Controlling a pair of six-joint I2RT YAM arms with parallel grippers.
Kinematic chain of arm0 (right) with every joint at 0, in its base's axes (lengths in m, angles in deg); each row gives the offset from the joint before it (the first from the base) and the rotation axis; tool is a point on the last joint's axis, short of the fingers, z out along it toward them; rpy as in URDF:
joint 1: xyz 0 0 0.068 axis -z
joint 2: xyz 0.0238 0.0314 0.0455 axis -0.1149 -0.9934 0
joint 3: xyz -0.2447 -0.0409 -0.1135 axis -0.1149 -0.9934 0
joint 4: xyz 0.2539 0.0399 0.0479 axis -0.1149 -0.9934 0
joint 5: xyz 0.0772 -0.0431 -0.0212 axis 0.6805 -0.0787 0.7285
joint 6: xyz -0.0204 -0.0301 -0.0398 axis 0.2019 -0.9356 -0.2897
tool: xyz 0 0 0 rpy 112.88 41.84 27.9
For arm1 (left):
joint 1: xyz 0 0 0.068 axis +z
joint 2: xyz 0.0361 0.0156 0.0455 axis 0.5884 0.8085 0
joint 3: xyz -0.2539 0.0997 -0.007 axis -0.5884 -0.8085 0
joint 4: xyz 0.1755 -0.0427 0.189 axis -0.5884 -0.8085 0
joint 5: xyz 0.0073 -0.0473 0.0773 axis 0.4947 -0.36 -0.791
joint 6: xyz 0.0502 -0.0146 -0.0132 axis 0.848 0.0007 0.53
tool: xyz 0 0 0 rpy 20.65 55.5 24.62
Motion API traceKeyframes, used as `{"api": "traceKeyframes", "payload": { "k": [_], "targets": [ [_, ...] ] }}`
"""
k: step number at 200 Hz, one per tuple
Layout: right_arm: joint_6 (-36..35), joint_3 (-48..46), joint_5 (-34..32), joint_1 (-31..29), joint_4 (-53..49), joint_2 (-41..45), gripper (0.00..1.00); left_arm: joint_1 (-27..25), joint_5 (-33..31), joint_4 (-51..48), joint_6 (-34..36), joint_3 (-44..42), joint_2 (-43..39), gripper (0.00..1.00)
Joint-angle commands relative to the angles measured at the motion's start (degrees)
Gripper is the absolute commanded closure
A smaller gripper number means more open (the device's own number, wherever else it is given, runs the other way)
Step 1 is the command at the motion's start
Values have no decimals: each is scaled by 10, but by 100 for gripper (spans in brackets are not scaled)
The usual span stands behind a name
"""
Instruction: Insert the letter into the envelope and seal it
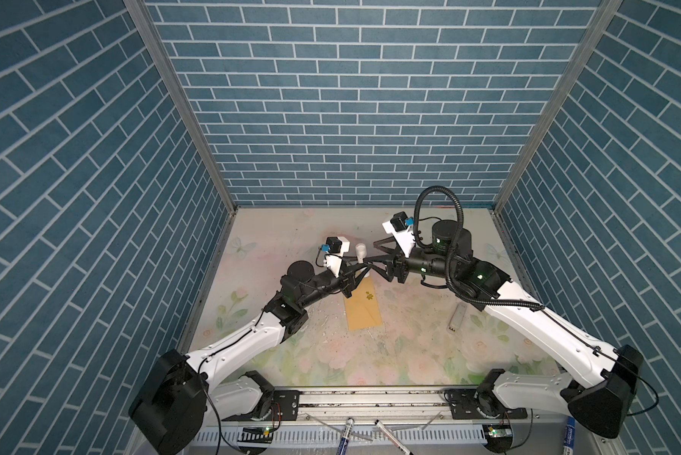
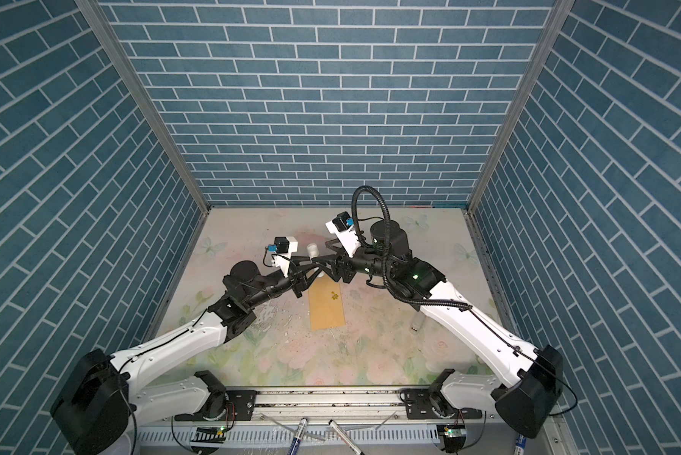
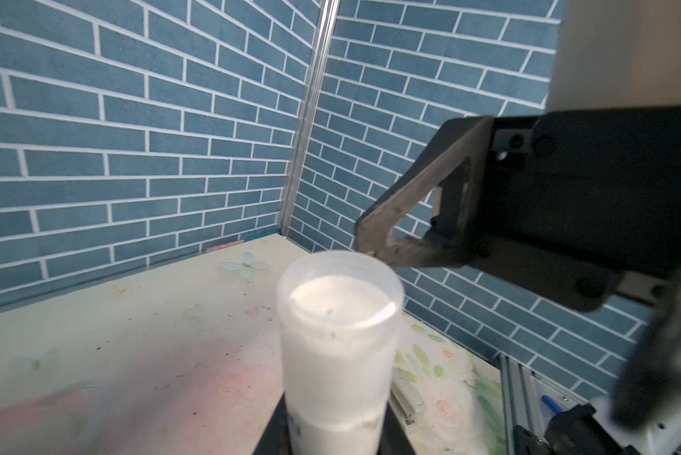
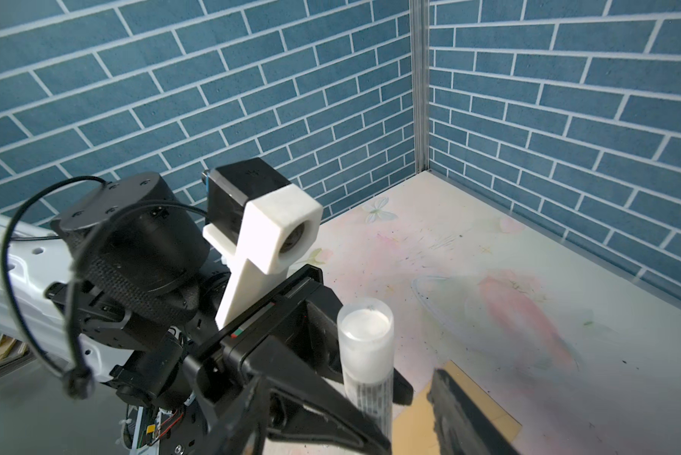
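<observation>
- One envelope (image 1: 364, 313) is lying flat on the table (image 1: 409, 354) mid-scene with its emblem side up. Its far end is sitting under both claws, so you can't tell whether the flap is open.
- Zero sign of the letter in any view. It's probably already inside, but you can't confirm that.
- You're holding a white glue stick (image 3: 338, 335) upright in the left gripper (image 3: 338, 437). The fingers are narrowed onto its lower body from both sides, and the frosted cap is still on at the top. It's likely being kept over the flap end so the glue can go straight onto it.
- Your right gripper (image 1: 371, 252) is standing wide, fingers spread either side of the stick's top. One tip is sitting right by the rim, and the claw is gripping nothing. It's reading as the helper hand, leaving the left one sole hold.
- A small pale oblong piece (image 1: 457, 317) is lying on the table well right of the envelope. It's too small to tell what it is.
- Judgement: insertion is looking done and sealing is beginning. The stick is needing its cap off, then a tip-over toward the paper.
</observation>
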Motion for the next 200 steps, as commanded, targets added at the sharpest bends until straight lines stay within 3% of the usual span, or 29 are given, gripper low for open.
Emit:
{"api": "traceKeyframes", "payload": {
  "k": [1,44,89,163,200],
  "targets": [
    [31,15,21,3,33,-19,35,-1,24,23,-26,16,2,100],
    [41,33,28,8,11,-43,38,-1,23,21,-13,15,-2,100],
    [70,52,81,16,6,-71,47,-1,22,19,-4,15,-5,100],
    [91,59,109,17,4,-91,88,-1,1,13,12,15,-1,100],
    [79,60,71,17,-6,-77,100,-1,-24,-12,29,18,-1,86]
  ]
}}
